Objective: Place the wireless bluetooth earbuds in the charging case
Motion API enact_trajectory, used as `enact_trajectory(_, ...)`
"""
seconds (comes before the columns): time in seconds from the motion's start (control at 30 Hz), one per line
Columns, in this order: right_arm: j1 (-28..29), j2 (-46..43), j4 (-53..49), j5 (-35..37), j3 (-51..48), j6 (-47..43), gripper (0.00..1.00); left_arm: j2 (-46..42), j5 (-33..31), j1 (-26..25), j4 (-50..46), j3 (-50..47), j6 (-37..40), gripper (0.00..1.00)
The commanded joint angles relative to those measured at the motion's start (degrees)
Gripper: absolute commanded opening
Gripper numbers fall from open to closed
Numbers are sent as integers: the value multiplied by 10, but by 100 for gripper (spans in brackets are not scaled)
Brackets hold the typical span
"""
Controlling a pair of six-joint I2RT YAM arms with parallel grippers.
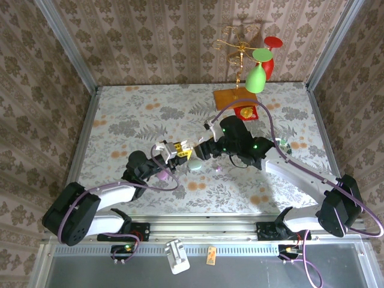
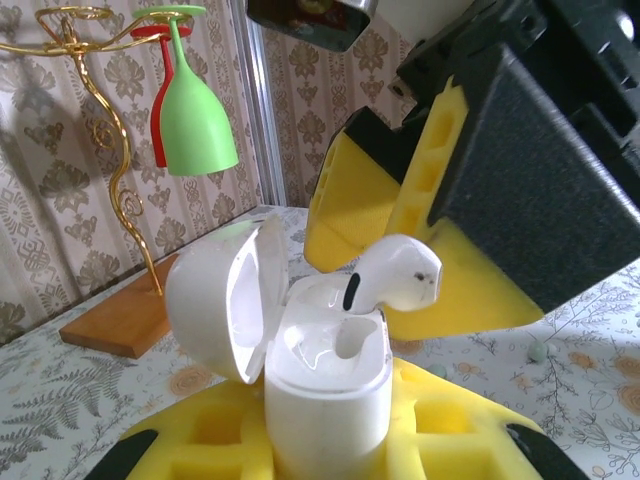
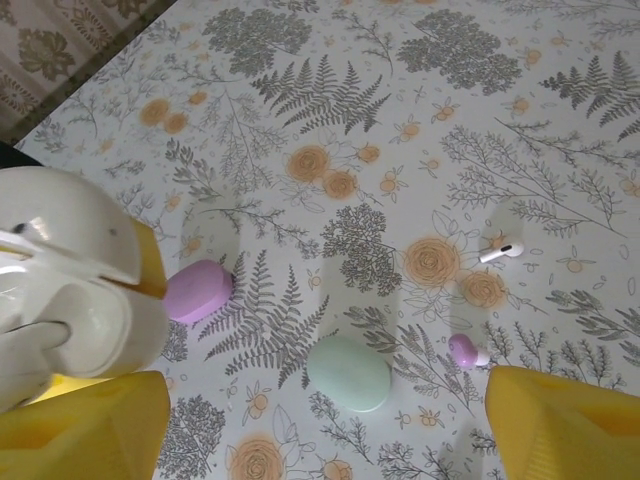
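- Grey-fern surface (image 3: 400,120) carries what I have left to do: a loose stemmed earbud (image 3: 500,251) and a pink-lilac earbud (image 3: 465,349), lying apart, with a mint case (image 3: 348,372) and a lilac case (image 3: 197,290) nearby
- Left end effector (image 2: 325,440) is clamped on the white charging case (image 2: 325,390), lid open
- Right end effector (image 3: 325,425) stands spread wide, gripping nothing
- White earbud (image 2: 395,275) lies tilted across the case mouth; I judge this insertion begun, not seated

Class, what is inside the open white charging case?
One white earbud lies across the mouth of the charging case, head sticking out. Its stem tip is in view; the socket bottoms are hidden inside.
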Motion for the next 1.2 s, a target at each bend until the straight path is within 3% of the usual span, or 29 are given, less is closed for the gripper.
enact_trajectory(0.0, -7, -5, -7, 22, 28, 12, 82, -16, 15, -1, -2, 3, 0, 0)
enact_trajectory(0.23, -9, -43, 6, -21, 2, -23, 83, -22, -9, 0, -9, 1, -2, 0)
enact_trajectory(0.53, 5, -71, 30, -115, -18, -61, 96, -19, -20, 0, -29, 13, 4, 0)
enact_trajectory(0.83, 21, -8, 16, -93, 35, -57, 94, -25, -15, 0, -29, 10, 0, 0)
enact_trajectory(1.17, 21, 27, -14, -24, 59, -33, 83, -42, -20, 0, -41, 4, 7, 0)
